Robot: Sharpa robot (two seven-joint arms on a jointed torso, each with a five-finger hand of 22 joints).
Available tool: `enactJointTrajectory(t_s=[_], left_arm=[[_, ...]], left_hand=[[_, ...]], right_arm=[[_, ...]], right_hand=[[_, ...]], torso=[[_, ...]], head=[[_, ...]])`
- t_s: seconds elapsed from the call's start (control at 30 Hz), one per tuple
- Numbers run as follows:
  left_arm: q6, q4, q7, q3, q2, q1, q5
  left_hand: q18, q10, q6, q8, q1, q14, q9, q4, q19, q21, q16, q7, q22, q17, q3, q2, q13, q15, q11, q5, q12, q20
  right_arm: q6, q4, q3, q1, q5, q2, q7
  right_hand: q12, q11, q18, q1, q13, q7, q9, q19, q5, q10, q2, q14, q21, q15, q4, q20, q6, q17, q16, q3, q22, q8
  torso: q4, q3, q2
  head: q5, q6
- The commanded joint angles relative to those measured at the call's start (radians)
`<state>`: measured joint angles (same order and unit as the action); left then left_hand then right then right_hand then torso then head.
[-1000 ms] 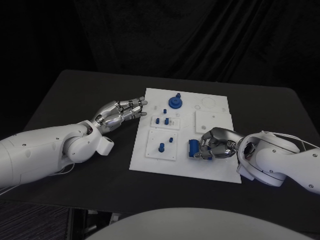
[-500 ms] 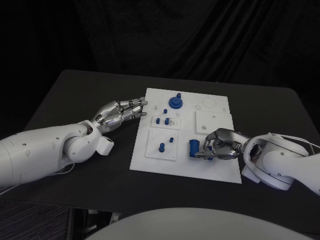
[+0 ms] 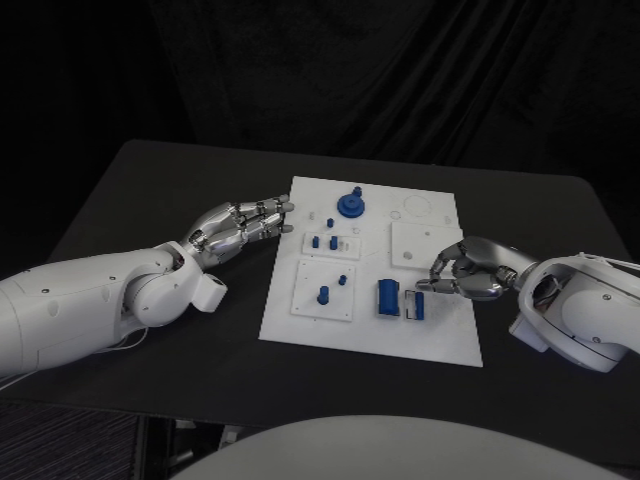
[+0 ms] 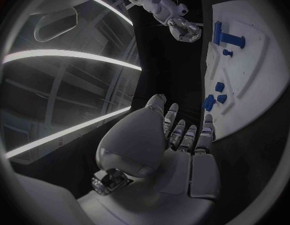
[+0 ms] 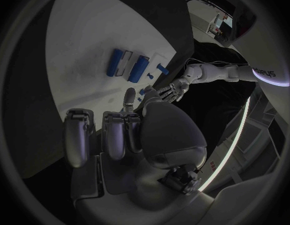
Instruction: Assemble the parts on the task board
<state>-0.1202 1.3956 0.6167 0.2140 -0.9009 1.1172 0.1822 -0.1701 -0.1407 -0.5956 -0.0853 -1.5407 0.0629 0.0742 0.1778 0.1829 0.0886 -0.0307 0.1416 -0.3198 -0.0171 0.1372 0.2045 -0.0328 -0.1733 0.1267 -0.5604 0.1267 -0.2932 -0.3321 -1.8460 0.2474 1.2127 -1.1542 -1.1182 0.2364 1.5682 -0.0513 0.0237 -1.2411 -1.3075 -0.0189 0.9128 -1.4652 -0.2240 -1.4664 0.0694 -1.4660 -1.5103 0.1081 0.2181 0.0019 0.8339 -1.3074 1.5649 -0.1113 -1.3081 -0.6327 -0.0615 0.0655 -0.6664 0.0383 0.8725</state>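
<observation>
The white task board (image 3: pixel 433 338) lies mid-table. Two long blue parts (image 3: pixel 388 296) (image 3: pixel 417 305) lie side by side on its near right part, a thin white strip between them; the right wrist view shows them too (image 5: pixel 115 62) (image 5: pixel 139 68). My right hand (image 3: pixel 472 270) hovers just right of them with fingers loosely curled, holding nothing. My left hand (image 3: pixel 248 222) is at the board's left edge, fingers extended, empty. A blue knobbed part (image 3: pixel 350 204) stands at the far side. Small blue parts (image 3: pixel 325 241) and a peg (image 3: pixel 325 294) sit on the board's left half.
The black table (image 3: pixel 162 190) surrounds the board, with bare surface on the left and far sides. White raised plates (image 3: pixel 427 243) sit on both halves of the board. A dark curtain hangs behind the table.
My right hand has let go of the blue part it covered and drawn back to the right, off the pair. The left hand has not moved.
</observation>
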Motion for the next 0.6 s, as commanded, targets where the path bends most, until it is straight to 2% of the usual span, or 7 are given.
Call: enactJointTrajectory(t_s=[0.03, 0.2, 0.27, 0.4, 0.6], left_arm=[[0.001, -0.001, 0.017, -0.001, 0.0, -0.002, -0.002], [-0.001, -0.005, 0.018, -0.001, 0.002, -0.002, -0.002], [-0.002, -0.007, 0.018, -0.001, 0.004, -0.002, -0.002], [-0.004, -0.01, 0.018, -0.001, 0.007, -0.003, -0.002], [-0.005, -0.011, 0.018, -0.001, 0.007, -0.004, -0.002]], left_hand=[[0.019, -0.002, -0.004, -0.004, -0.007, 0.0, 0.001, 0.002, 0.006, 0.0, -0.003, 0.003, 0.002, 0.0, -0.005, -0.002, -0.001, -0.002, 0.007, -0.004, 0.004, 0.001], [0.019, -0.003, -0.004, -0.004, -0.006, 0.0, 0.001, 0.002, 0.005, -0.001, -0.003, 0.003, 0.003, 0.0, -0.006, -0.002, -0.001, -0.001, 0.008, -0.004, 0.004, 0.001], [0.019, -0.003, -0.004, -0.004, -0.006, 0.0, 0.001, 0.001, 0.004, -0.001, -0.003, 0.003, 0.004, 0.0, -0.006, -0.002, -0.001, -0.001, 0.008, -0.005, 0.004, 0.001], [0.019, -0.002, -0.003, -0.004, -0.006, -0.001, 0.001, 0.001, 0.004, -0.001, -0.003, 0.003, 0.004, 0.0, -0.006, -0.002, -0.001, -0.001, 0.008, -0.005, 0.003, 0.001], [0.019, -0.002, -0.002, -0.004, -0.006, -0.001, 0.001, 0.001, 0.005, -0.001, -0.003, 0.004, 0.004, 0.0, -0.006, -0.002, -0.001, -0.001, 0.008, -0.005, 0.004, 0.001]], right_arm=[[0.031, 0.012, 0.001, 0.003, -0.044, -0.011, 0.029], [0.068, 0.03, 0.001, -0.004, -0.055, -0.018, 0.059], [0.075, 0.035, 0.001, -0.007, -0.057, -0.017, 0.067], [0.09, 0.044, 0.001, -0.014, -0.065, -0.013, 0.088], [0.098, 0.045, 0.001, -0.021, -0.073, -0.004, 0.116]], right_hand=[[0.003, 0.01, -0.006, -0.041, -0.263, -0.009, -0.026, -0.071, -0.004, -0.104, 0.004, -0.105, 0.002, -0.01, -0.029, 0.011, -0.009, -0.263, 0.006, 0.009, -0.24, 0.028], [0.003, 0.015, -0.005, -0.09, -0.263, -0.014, -0.056, -0.068, -0.004, -0.104, 0.008, -0.105, 0.007, -0.014, -0.069, 0.016, -0.008, -0.263, 0.006, 0.018, -0.238, 0.055], [0.003, 0.015, -0.005, -0.091, -0.263, -0.014, -0.057, -0.068, -0.004, -0.104, 0.01, -0.105, 0.008, -0.014, -0.07, 0.016, -0.006, -0.263, 0.006, 0.019, -0.238, 0.055], [0.003, 0.015, -0.004, -0.101, -0.263, -0.014, -0.061, -0.067, -0.004, -0.104, 0.014, -0.104, 0.01, -0.015, -0.077, 0.017, -0.001, -0.262, 0.005, 0.022, -0.237, 0.055], [0.003, 0.014, -0.004, -0.093, -0.263, -0.012, -0.058, -0.066, -0.003, -0.104, 0.015, -0.104, 0.011, -0.014, -0.074, 0.017, 0.014, -0.261, 0.005, 0.017, -0.236, 0.044]], torso=[[-0.0003, 0.0012, -0.001], [0.0013, 0.0021, -0.001], [-0.0004, 0.0025, -0.001], [-0.0016, -0.0001, -0.002], [0.0016, -0.0011, -0.003]], head=[[-0.003, 0.0], [0.0, 0.0], [-0.004, 0.0], [-0.006, 0.0], [-0.001, 0.0]])
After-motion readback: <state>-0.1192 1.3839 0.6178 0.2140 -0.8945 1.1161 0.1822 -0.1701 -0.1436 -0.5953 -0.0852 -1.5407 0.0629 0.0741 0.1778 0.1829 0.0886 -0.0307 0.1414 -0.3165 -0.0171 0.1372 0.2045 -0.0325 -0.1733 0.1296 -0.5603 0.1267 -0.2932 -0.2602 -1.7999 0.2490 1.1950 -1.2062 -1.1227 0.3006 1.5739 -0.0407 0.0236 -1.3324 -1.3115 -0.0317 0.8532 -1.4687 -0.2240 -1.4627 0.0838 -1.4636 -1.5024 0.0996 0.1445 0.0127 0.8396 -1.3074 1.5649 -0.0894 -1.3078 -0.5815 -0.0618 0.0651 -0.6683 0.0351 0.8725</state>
